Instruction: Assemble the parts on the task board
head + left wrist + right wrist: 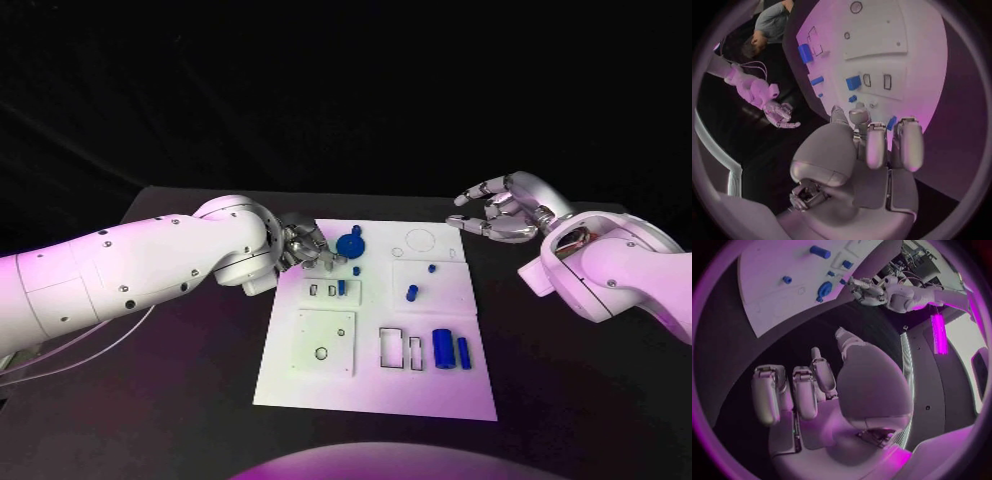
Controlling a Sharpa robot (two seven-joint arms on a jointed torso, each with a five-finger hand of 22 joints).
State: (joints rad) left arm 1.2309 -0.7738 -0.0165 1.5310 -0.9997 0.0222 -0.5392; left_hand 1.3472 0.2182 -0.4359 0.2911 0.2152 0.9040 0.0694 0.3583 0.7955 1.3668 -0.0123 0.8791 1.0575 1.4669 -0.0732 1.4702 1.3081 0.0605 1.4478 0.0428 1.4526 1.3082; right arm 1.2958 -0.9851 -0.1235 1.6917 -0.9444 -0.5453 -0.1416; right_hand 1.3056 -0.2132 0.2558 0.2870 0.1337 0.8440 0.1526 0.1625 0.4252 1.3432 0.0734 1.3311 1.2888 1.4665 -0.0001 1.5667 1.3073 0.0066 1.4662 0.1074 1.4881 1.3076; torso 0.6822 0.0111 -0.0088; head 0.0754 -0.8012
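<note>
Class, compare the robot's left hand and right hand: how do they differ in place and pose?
The left hand is at the task board's far left edge, beside the round blue part; the right hand is raised off the board past its far right corner. The left hand's fingers point down at the board; the right hand's are curled, apart, over bare table. Both are silver and hold nothing visible.
</note>
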